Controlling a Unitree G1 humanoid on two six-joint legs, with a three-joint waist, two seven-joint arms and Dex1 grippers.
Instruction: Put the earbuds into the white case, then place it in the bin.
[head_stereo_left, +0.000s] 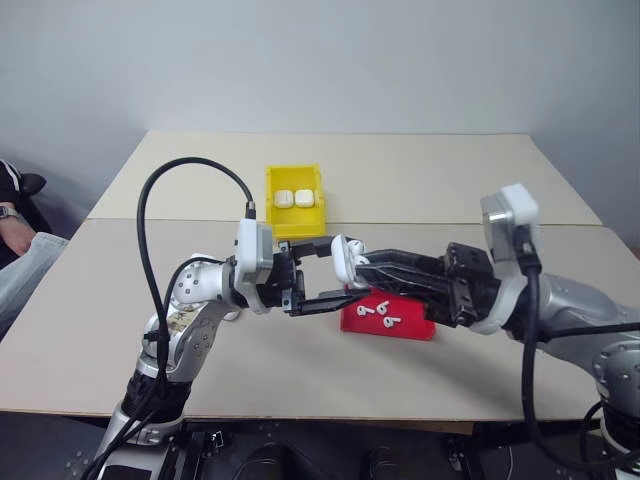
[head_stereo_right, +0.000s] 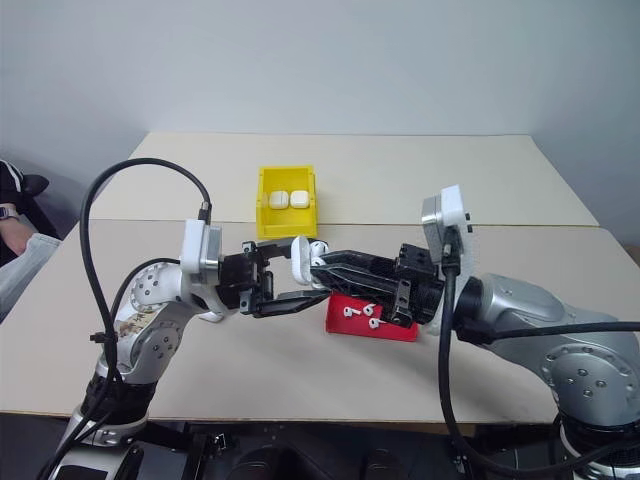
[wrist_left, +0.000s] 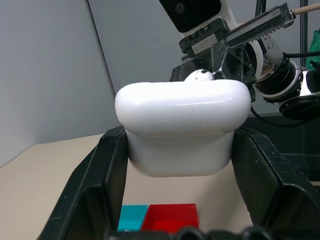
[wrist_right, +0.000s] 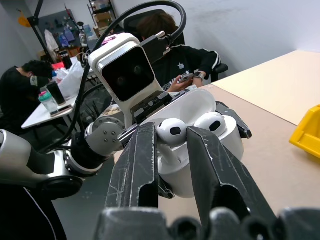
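Note:
My left gripper (head_stereo_left: 335, 272) is shut on the white case (head_stereo_left: 345, 260), held up above the table with its lid flipped open. Its two fingers clamp the case body (wrist_left: 182, 130) from either side. My right gripper (wrist_right: 172, 131) reaches in from the right, shut on an earbud (wrist_right: 171, 132) whose stem goes down into the case. A second earbud (wrist_right: 209, 122) sits in the slot beside it. Three more earbuds (head_stereo_left: 380, 312) lie in the red tray (head_stereo_left: 412, 328) below the grippers. The yellow bin (head_stereo_left: 295, 226) stands further back.
Two closed white cases (head_stereo_left: 292, 199) lie in the bin. The tray shows a cyan part (wrist_left: 132, 218) next to the red one. A seated person (head_stereo_left: 15, 235) is at the table's left edge, and other people (wrist_right: 170, 55) sit behind.

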